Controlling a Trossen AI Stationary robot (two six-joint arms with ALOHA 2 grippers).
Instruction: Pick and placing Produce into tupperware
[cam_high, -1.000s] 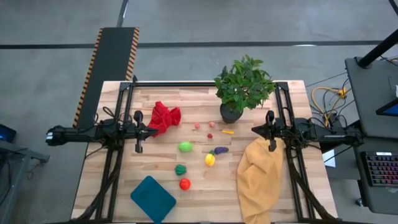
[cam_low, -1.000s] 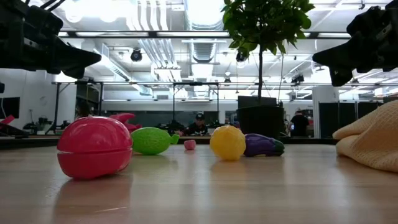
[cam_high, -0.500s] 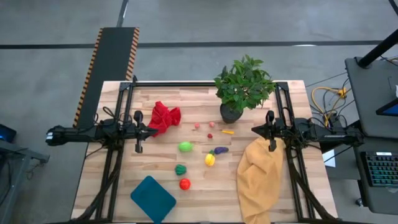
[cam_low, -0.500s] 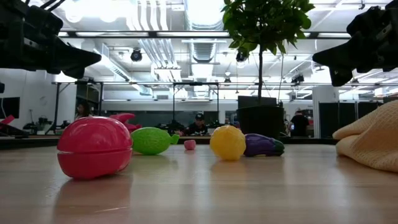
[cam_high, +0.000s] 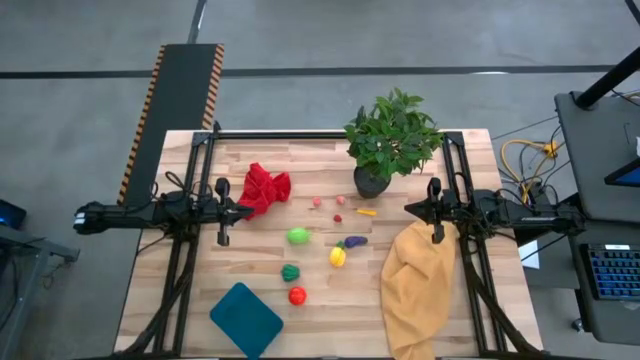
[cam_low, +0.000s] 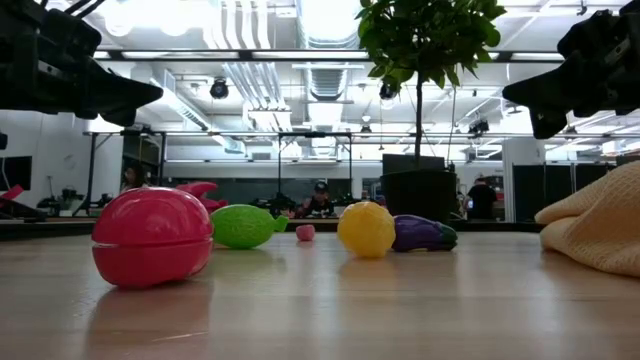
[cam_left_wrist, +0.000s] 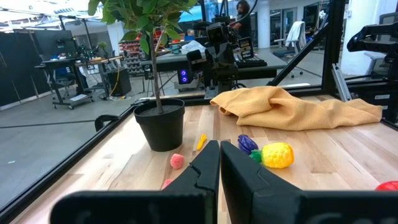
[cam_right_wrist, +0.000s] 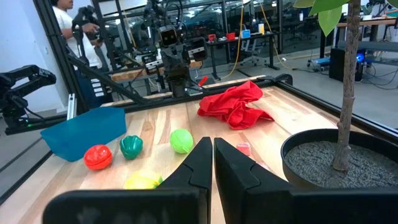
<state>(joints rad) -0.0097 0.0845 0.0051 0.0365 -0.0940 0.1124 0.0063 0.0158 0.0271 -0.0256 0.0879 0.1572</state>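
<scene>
Waiting at opposite edges of the surface (cam_high: 250, 285), both arms sit level with nothing taken up: the left hand (cam_high: 246, 210) is clenched empty beside the red cloth (cam_high: 262, 187), and the right hand (cam_high: 408, 208) is clenched empty just over the yellow cloth (cam_high: 415, 285), near the plant (cam_high: 390, 140). No produce has reached the tupperware (cam_high: 246, 318), which lies well off from the left hand toward the near edge, on that arm's side. Between the two hands lie the pieces: the green one (cam_high: 298, 236) nearest the left hand, then the dark green one (cam_high: 290, 272) and the red one (cam_high: 297, 296) closer to the tupperware; the yellow one (cam_high: 338, 257) and the purple one (cam_high: 354, 242) lie touching or nearly so, nearer the right hand. The first pick likely suits the left hand: release its fingers wide before descending, come down straight over the green piece, and close across its narrower middle so the rounded toy doesn't squirt out. Leave the paired yellow and purple pieces for later, since fingers there could nudge both.
</scene>
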